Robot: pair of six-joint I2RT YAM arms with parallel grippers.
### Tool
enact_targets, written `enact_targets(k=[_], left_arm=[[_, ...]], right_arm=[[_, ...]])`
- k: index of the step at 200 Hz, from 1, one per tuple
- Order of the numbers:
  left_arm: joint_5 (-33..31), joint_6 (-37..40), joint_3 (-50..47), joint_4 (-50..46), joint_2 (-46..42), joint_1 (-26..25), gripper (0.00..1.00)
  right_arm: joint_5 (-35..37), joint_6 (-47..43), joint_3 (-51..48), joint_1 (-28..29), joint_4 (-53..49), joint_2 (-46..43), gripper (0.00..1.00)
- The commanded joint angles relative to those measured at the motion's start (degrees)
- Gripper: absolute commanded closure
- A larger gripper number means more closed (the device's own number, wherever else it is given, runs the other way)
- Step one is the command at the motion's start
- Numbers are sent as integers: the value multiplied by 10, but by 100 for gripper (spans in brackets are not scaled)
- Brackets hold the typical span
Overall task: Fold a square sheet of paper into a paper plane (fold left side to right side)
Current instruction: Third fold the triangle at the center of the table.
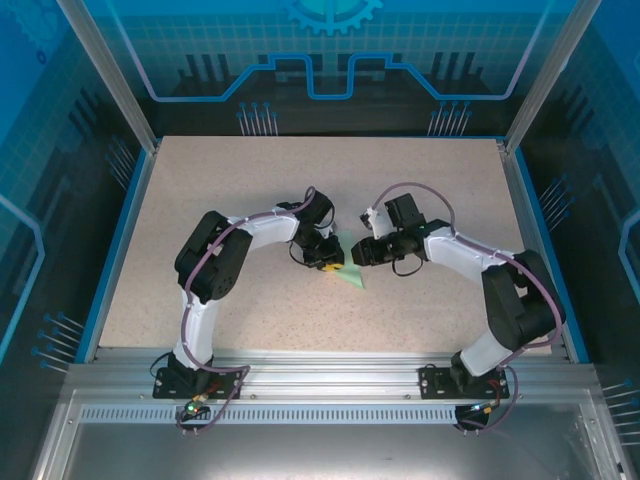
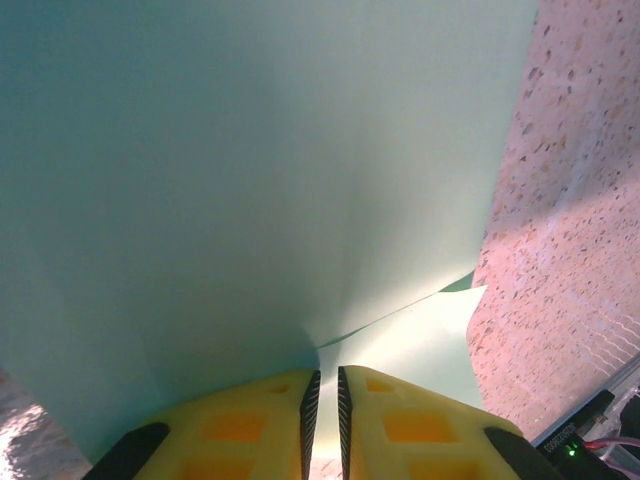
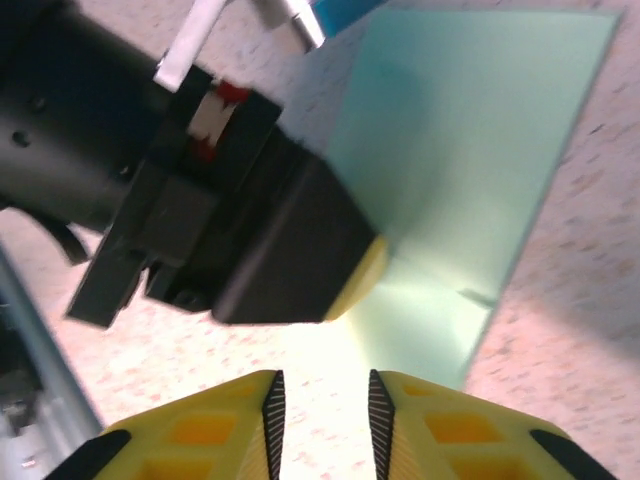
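Note:
The square sheet of paper (image 1: pixel 354 277) is pale mint green and lies at the table's middle, between my two grippers. My left gripper (image 1: pixel 325 262) is shut on its edge. In the left wrist view the yellow jaws (image 2: pixel 324 372) stand almost together with the paper between them. A raised flap (image 2: pixel 250 180) curves up over a flat lower layer (image 2: pixel 420 340). My right gripper (image 1: pixel 360 250) stands just right of the paper. In the right wrist view that gripper (image 3: pixel 320 375) is open, with bare table between its jaws. The sheet (image 3: pixel 470 140) lies ahead of it, beside the left gripper's yellow fingertip (image 3: pixel 365 275).
The speckled beige table (image 1: pixel 450 190) is bounded by a blue rim (image 1: pixel 120 230) and aluminium frame posts (image 1: pixel 105 70). Both grippers are close together at the centre, with the left gripper's black body (image 3: pixel 200 200) right in front of the right jaws. Bare tabletop stretches to the back and sides.

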Motion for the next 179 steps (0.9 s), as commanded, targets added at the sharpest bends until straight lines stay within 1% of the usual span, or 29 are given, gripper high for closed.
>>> enact_targets(k=[1,23,65,108,149,179], left_arm=[[-38,-5,-23,-15,37,-14,81],[-42,-4,-21,-16,38,-14,82],[-43,-4,-16,-19,40,-14,82],[-46,-4,-14,-22,40,-14,82],[-52,0,-12,-27,40,-13,83],[-53,1,-9,-30,42,-14,83]], right_arm=[[-90,35,-18,19,0,15,74],[-81,42,-9,38,-2,45,76],[-49,36,7,41,-19,88,77],[-2,32,8,42,-49,100,77],[19,38,11,41,-62,118,78],[22,45,8,37,-60,116,79]])
